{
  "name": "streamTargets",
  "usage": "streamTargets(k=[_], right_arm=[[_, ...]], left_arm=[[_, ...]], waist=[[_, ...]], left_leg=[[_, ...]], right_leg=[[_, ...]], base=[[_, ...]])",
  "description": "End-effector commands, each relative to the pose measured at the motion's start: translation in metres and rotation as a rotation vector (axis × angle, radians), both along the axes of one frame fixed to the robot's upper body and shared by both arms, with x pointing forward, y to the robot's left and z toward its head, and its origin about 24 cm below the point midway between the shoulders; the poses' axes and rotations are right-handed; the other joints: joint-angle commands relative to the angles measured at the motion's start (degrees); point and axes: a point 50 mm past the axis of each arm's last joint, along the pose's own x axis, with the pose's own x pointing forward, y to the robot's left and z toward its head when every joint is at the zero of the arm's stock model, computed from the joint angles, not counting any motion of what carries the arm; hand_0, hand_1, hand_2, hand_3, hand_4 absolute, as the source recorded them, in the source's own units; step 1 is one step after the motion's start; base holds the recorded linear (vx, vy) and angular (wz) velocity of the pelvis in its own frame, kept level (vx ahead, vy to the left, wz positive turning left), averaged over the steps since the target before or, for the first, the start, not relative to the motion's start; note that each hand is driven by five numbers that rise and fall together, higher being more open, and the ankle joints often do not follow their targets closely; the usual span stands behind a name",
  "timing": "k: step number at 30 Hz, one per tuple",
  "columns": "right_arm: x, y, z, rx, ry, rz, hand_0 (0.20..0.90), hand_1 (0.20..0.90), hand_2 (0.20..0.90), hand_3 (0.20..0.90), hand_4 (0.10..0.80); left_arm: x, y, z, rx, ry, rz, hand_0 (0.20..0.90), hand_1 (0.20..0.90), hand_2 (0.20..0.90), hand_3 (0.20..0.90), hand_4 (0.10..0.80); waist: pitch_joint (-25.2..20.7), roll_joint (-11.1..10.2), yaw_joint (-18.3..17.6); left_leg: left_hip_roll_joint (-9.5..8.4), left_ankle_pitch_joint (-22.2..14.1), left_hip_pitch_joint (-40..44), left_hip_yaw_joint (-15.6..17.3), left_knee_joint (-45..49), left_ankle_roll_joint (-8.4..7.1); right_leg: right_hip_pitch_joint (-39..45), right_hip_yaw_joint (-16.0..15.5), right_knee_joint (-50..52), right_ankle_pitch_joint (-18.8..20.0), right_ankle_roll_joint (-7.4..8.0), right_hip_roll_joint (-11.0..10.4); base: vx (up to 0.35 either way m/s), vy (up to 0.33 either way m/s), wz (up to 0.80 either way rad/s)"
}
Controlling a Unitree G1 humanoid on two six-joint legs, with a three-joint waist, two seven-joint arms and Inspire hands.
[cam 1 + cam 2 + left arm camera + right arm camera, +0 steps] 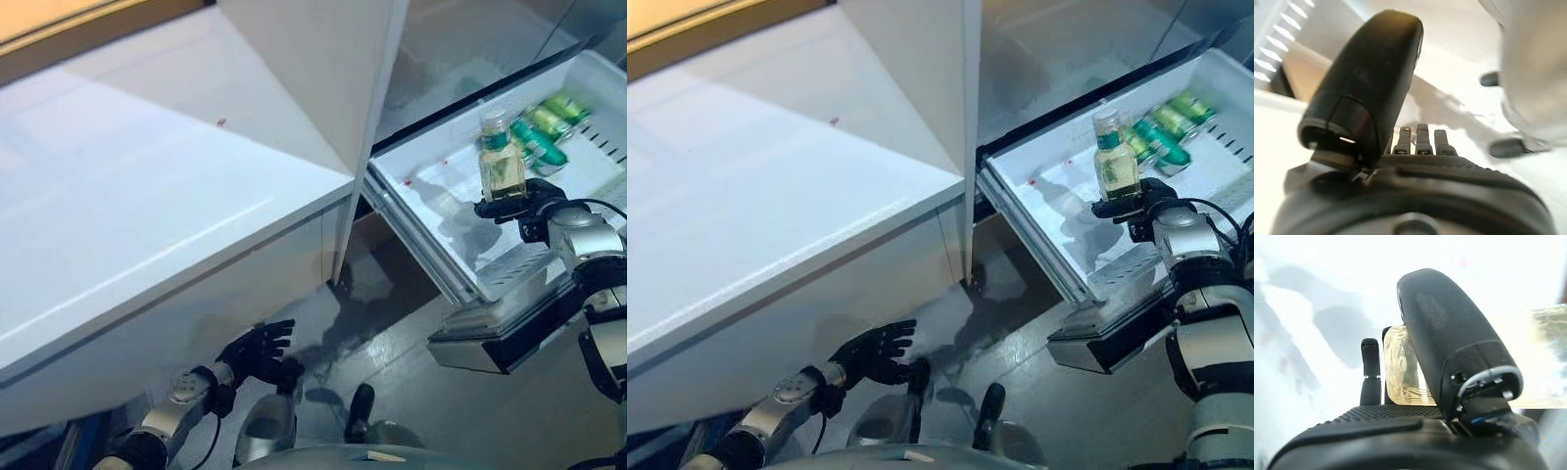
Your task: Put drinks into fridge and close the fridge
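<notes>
My right hand [529,203] is shut on a clear bottle of yellowish drink [501,161] with a green label, holding it upright over the open white fridge drawer [431,201]. Its thumb [1449,352] presses the bottle's base [1400,367] in the right wrist view. Green cans [545,127] lie at the drawer's far end. My left hand [257,352] hangs low by the floor with relaxed fingers and holds nothing.
A white counter top [147,196] fills the left of the view. A white upright panel [333,69] stands between it and the drawer. Grey floor [411,362] lies below the drawer's front edge [490,343].
</notes>
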Motion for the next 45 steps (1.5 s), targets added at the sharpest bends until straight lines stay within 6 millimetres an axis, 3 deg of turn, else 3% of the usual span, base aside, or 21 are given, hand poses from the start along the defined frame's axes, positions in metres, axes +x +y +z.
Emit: streamTargets(k=[1, 11, 25, 27, 29, 30, 31, 39, 42, 45], right_arm=[[-0.005, -0.03, 0.081, -0.245, -0.119, -0.033, 0.3, 0.3, 0.3, 0.2, 0.1], [-0.028, -0.06, 0.07, -0.364, 0.119, -0.131, 0.3, 0.3, 0.3, 0.2, 0.1], [-0.04, -0.063, 0.044, -0.268, 0.4, -0.04, 0.3, 0.3, 0.3, 0.2, 0.1], [-0.039, -0.062, 0.041, -0.264, 0.419, -0.029, 0.451, 0.451, 0.451, 0.376, 0.276], [-0.038, -0.06, 0.037, -0.257, 0.438, -0.011, 0.502, 0.502, 0.502, 0.436, 0.336], [-0.038, -0.059, 0.036, -0.253, 0.444, -0.003, 0.592, 0.592, 0.592, 0.54, 0.44], [-0.036, -0.057, 0.033, -0.244, 0.45, 0.009, 0.9, 0.9, 0.9, 0.9, 0.8], [-0.022, -0.044, 0.042, -0.305, 0.39, 0.081, 0.9, 0.9, 0.9, 0.9, 0.8], [-0.015, -0.04, 0.056, -0.45, 0.368, 0.117, 0.9, 0.9, 0.9, 0.9, 0.8], [-0.003, -0.023, 0.086, -0.606, 0.278, 0.167, 0.9, 0.9, 0.9, 0.9, 0.8]], left_arm=[[0.014, 0.012, 0.019, 0.042, -0.125, -0.007, 0.9, 0.9, 0.9, 0.9, 0.8], [0.014, 0.021, 0.017, 0.088, -0.106, -0.002, 0.9, 0.9, 0.9, 0.9, 0.8], [0.024, 0.021, 0.021, 0.091, -0.126, -0.008, 0.9, 0.9, 0.9, 0.9, 0.8], [0.025, 0.02, 0.022, 0.09, -0.129, -0.008, 0.9, 0.9, 0.9, 0.9, 0.8], [0.026, 0.02, 0.022, 0.088, -0.129, -0.005, 0.9, 0.9, 0.9, 0.9, 0.8], [0.025, 0.02, 0.021, 0.089, -0.128, -0.005, 0.9, 0.9, 0.9, 0.9, 0.8], [0.026, 0.02, 0.021, 0.092, -0.128, -0.003, 0.9, 0.9, 0.9, 0.9, 0.8], [0.025, 0.023, 0.02, 0.105, -0.118, 0.006, 0.9, 0.9, 0.9, 0.9, 0.8], [0.025, 0.024, 0.02, 0.112, -0.117, 0.006, 0.9, 0.9, 0.9, 0.9, 0.8], [0.023, 0.025, 0.019, 0.111, -0.121, 0.018, 0.9, 0.9, 0.9, 0.9, 0.8]], waist=[[-1.42, -2.25, -0.01], [3.69, -0.88, 0.15], [6.75, -0.22, 0.51], [7.01, -0.03, 0.63], [7.32, 0.23, 0.82], [7.4, 0.29, 0.86], [7.68, 0.41, 1.01], [8.08, 0.18, 1.18], [7.98, -0.21, 0.91], [7.82, -0.88, 0.23]], left_leg=[[-4.1, -5.8, -3.11, 2.7, 6.7, 4.53], [-4.38, -5.77, -6.27, 3.03, 8.84, 4.86], [-4.57, -5.44, -8.21, 2.91, 9.88, 4.92], [-4.65, -5.39, -8.33, 2.78, 9.99, 4.88], [-4.75, -5.3, -8.38, 2.59, 10.0, 4.88], [-4.8, -5.29, -8.41, 2.53, 10.03, 4.9], [-4.82, -5.24, -8.56, 2.46, 10.16, 4.86], [-4.86, -5.35, -8.32, 2.68, 10.04, 5.03], [-4.71, -5.4, -7.94, 3.09, 9.7, 5.1], [-4.52, -5.6, -7.37, 3.78, 9.37, 5.2]], right_leg=[[-6.05, 3.74, 10.75, -3.75, 0.49, 0.65], [-9.55, 2.83, 13.49, -3.66, 0.41, -0.27], [-11.64, 2.29, 15.44, -3.71, 0.37, -1.09], [-11.64, 2.12, 15.54, -3.77, 0.33, -1.23], [-11.67, 1.93, 15.65, -3.81, 0.28, -1.39], [-11.71, 1.88, 15.71, -3.83, 0.26, -1.44], [-11.85, 1.68, 15.9, -3.83, 0.23, -1.61], [-11.85, 1.6, 15.95, -3.61, 0.48, -1.8], [-11.78, 1.75, 15.82, -3.35, 0.75, -1.81], [-11.46, 2.24, 15.26, -2.88, 1.17, -1.7]], base=[[-0.01, -0.046, 0.1], [-0.005, -0.005, 0.02], [0.0, 0.0, 0.0], [0.0, 0.0, 0.0], [0.0, 0.0, 0.0], [0.008, 0.032, 0.02], [0.005, 0.034, 0.03], [0.0, 0.008, 0.01], [0.0, 0.0, 0.0], [-0.035, 0.031, -0.04]])
